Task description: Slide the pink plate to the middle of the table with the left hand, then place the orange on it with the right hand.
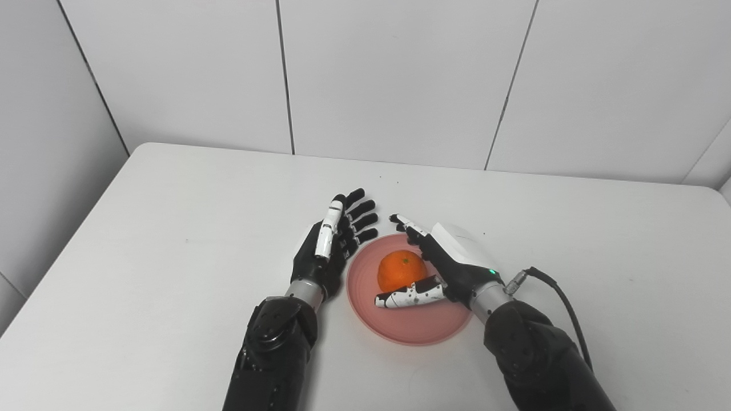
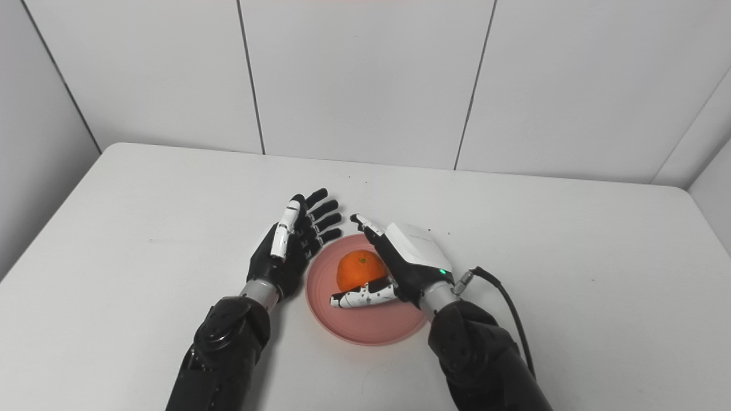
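Observation:
The pink plate (image 1: 411,326) lies on the white table (image 1: 171,240), near its middle and a little toward the front. An orange (image 1: 400,267) rests on the plate's back half. My right hand (image 1: 451,257) cups it from the right: the fingers (image 1: 408,224) reach straight past its far side, while the thumb (image 1: 408,297) lies across its near side. The fingers are not curled onto the fruit, so the hand reads as open. My left hand (image 1: 331,240) is open with its fingers spread, palm facing the plate, just off the plate's left rim.
A black cable (image 1: 562,297) loops out from my right wrist over the table. The table's back edge meets a white panelled wall (image 1: 400,80). Bare tabletop stretches to the left, right and back of the plate.

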{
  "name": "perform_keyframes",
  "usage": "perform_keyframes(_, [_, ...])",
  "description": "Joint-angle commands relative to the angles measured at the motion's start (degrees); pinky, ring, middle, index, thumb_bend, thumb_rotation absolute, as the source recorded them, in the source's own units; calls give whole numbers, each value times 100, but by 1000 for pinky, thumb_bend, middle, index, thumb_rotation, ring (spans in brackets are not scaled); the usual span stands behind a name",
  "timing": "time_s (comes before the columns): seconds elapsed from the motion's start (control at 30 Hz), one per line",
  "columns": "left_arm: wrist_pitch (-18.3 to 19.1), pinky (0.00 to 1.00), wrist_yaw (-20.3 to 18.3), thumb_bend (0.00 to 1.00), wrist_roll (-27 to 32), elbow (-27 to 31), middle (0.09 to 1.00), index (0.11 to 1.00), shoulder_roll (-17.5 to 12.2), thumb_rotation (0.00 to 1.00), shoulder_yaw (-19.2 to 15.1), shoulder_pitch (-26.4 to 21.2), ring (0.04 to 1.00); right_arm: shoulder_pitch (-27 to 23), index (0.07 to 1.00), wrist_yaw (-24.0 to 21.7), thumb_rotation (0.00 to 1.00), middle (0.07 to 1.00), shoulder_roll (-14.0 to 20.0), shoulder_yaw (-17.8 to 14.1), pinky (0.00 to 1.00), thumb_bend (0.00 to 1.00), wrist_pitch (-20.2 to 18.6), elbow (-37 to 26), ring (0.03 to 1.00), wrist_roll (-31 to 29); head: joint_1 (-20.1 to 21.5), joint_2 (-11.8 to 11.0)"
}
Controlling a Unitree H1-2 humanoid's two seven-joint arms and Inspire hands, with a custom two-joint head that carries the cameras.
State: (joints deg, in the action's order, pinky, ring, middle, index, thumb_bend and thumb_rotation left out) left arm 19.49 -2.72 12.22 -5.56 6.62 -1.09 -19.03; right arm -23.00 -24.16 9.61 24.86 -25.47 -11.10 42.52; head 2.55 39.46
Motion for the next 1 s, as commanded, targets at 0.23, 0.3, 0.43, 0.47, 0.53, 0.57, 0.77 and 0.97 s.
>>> perform_keyframes(0.23, [102, 817, -33, 380, 16, -47, 856, 859, -40, 1000, -25, 0, 843, -195, 955, -127, 467, 931, 140, -195, 778, 1000, 4, -741, 881, -54, 53, -39])
perform_keyframes(0.3, [114, 816, -36, 383, 18, -50, 856, 859, -42, 1000, -24, 0, 842, -168, 953, -275, 460, 929, 139, -296, 778, 1000, -98, -950, 877, -82, 59, -49])
perform_keyframes(0.43, [88, 814, -32, 384, 1, -55, 856, 858, -41, 1000, -15, 6, 843, -133, 953, -742, 471, 926, 83, -631, 785, 1000, -144, -1352, 878, -25, 72, -54])
perform_keyframes(0.47, [91, 814, -33, 383, 6, -54, 856, 858, -40, 1000, -17, 6, 844, -133, 952, -852, 472, 924, 74, -731, 789, 1000, -144, -1436, 880, -33, 74, -55])
perform_keyframes(0.53, [70, 815, -46, 382, 24, -76, 857, 858, -41, 1000, -29, 1, 844, -125, 950, -1035, 470, 921, 22, -972, 792, 1000, -142, -1588, 880, -60, 90, -64])
perform_keyframes(0.57, [65, 816, -51, 383, 27, -83, 858, 860, -45, 1000, -33, 0, 845, -128, 949, -1116, 473, 920, 11, -1075, 790, 1000, -143, -1658, 878, -58, 106, -71])
perform_keyframes(0.77, [70, 820, -82, 385, 70, -59, 861, 863, -44, 1000, -68, 26, 849, -19, 949, -1161, 504, 929, -42, -1618, 803, 1000, -142, -1851, 893, -86, 139, -92])
perform_keyframes(0.97, [50, 821, -81, 386, 27, -73, 851, 853, -61, 1000, -77, 28, 842, 282, 929, -514, 577, 901, -255, -2142, 801, 992, -125, -1751, 873, -314, 177, -121])
